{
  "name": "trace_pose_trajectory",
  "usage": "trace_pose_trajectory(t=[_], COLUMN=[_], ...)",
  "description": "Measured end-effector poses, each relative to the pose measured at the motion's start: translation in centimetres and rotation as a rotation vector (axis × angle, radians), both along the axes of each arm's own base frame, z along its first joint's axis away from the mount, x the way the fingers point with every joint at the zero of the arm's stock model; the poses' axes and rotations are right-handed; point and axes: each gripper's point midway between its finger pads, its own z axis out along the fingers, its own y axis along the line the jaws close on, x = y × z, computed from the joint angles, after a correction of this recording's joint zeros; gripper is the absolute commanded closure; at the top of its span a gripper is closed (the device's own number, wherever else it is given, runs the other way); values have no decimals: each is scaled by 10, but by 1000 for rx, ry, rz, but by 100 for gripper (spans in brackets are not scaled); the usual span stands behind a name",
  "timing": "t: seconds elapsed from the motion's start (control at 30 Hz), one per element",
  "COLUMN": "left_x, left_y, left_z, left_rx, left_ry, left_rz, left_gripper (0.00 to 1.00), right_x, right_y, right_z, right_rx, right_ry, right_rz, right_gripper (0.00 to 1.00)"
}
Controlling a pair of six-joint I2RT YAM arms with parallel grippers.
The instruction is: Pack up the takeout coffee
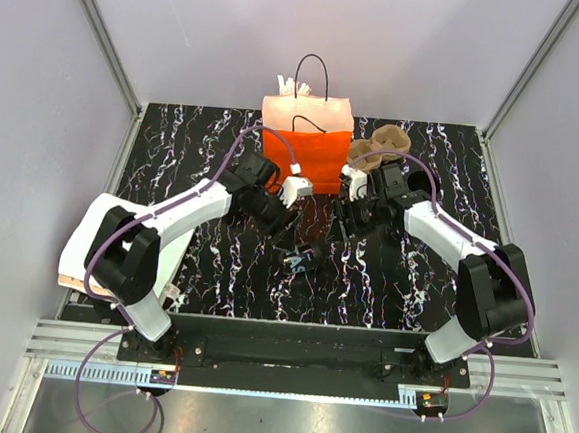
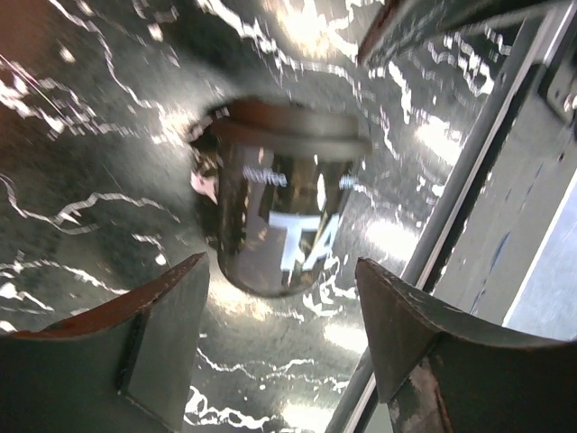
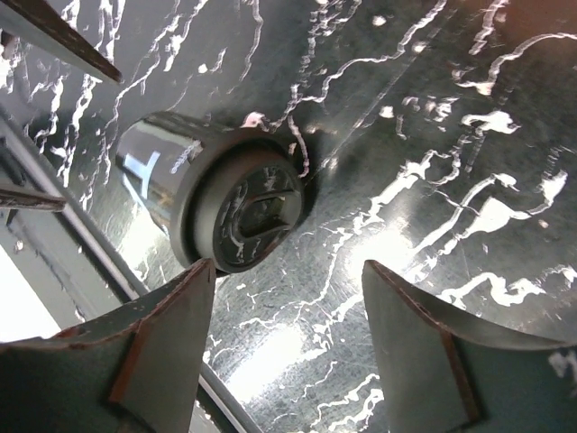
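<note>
Takeout coffee (image 2: 279, 216) lies on its side on the black marbled bench (image 3: 451, 135) (lid turned towards the right arm). Left fingers (image 2: 153, 334) and right fingers (image 3: 162, 343) are both released, not touching it.

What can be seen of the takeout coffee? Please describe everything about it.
The takeout coffee is a small glossy black cup with white lettering on its wall and a matte black lid, fitted on. It lies on its side on the black marbled table, in front of the orange bag. Nothing grips it.
</note>
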Motion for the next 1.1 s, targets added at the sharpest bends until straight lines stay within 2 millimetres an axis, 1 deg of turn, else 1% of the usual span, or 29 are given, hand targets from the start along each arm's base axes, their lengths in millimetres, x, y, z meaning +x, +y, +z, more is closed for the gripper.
trace_pose_trajectory(t=[0.13, 0.27, 0.33, 0.47, 0.57, 0.63, 0.7, 0.83, 0.97, 1.1], left_x=[-18, -32, -34, -31, -25, -21, -20, -20, -21, -18], left_y=[7, 13, 16, 20, 22, 23, 24, 27, 31, 33], left_z=[-17, -35, -41, -46, -48, -50, -53, -59, -66, -70], left_rx=[41, 95, 118, 152, 172, 184, 192, 217, 241, 255], left_ry=[13, 31, 30, 5, -23, -42, -51, -58, -61, -69], left_rz=[-37, -55, -54, -40, -25, -15, -10, -1, 5, 13], left_gripper=[29, 29, 29, 29, 29, 29, 29, 29, 29, 29], right_x=[-4, -7, -9, -12, -14, -17, -18, -24, -27, -29], right_y=[5, 10, 13, 16, 19, 21, 24, 32, 37, 41], right_z=[-3, -12, -18, -25, -28, -28, -26, -23, -21, -18], right_rx=[24, 40, 50, 67, 80, 91, 100, 114, 121, 132], right_ry=[12, 39, 61, 89, 106, 113, 113, 115, 113, 115], right_rz=[55, 100, 122, 149, 165, 176, 189, 217, 235, 246], right_gripper=[20, 17, 17, 18, 21, 27, 32, 37, 41, 43])
